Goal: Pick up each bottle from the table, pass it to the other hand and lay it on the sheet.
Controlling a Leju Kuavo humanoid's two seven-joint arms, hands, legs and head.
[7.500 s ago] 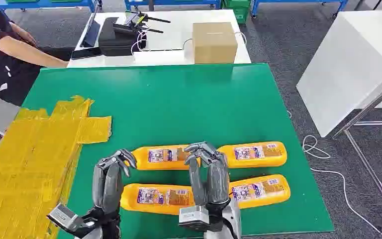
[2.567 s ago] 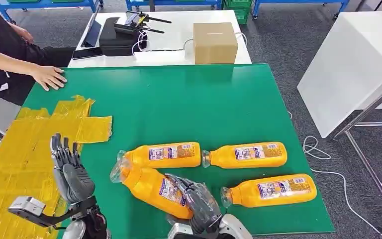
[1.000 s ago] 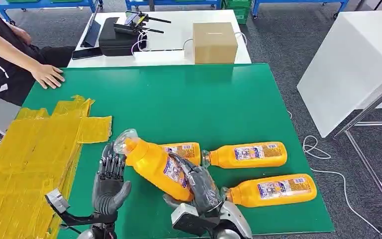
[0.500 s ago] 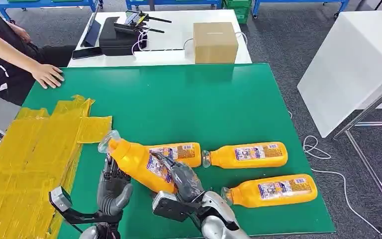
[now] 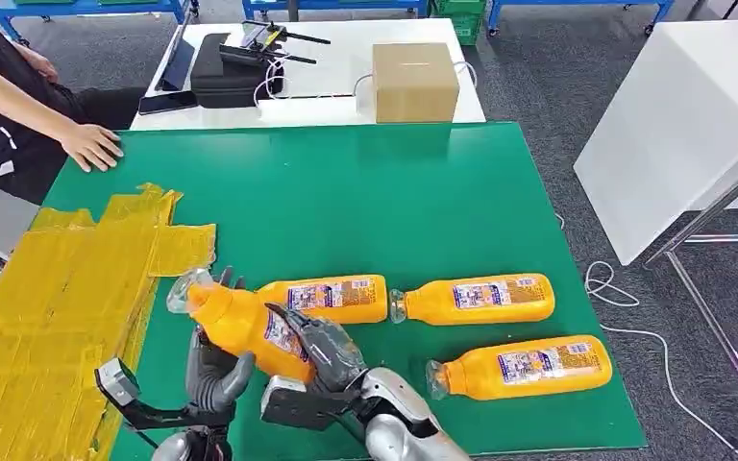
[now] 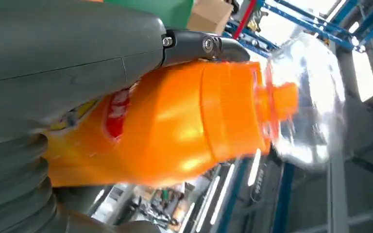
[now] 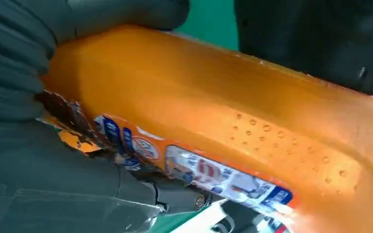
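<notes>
Here, bottle [image 5: 240, 327] lifted near front edge of tabletop [image 5: 365, 202], clamped in right robot hand [image 5: 317, 351], left robot hand [image 5: 213, 370] cupping it too.

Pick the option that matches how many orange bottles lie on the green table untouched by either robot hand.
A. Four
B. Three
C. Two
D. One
B. Three bottles lie flat on the green table: one behind the hands, one to its right and one nearer the front edge; a fourth bottle is held up between the left hand and right hand.
</notes>
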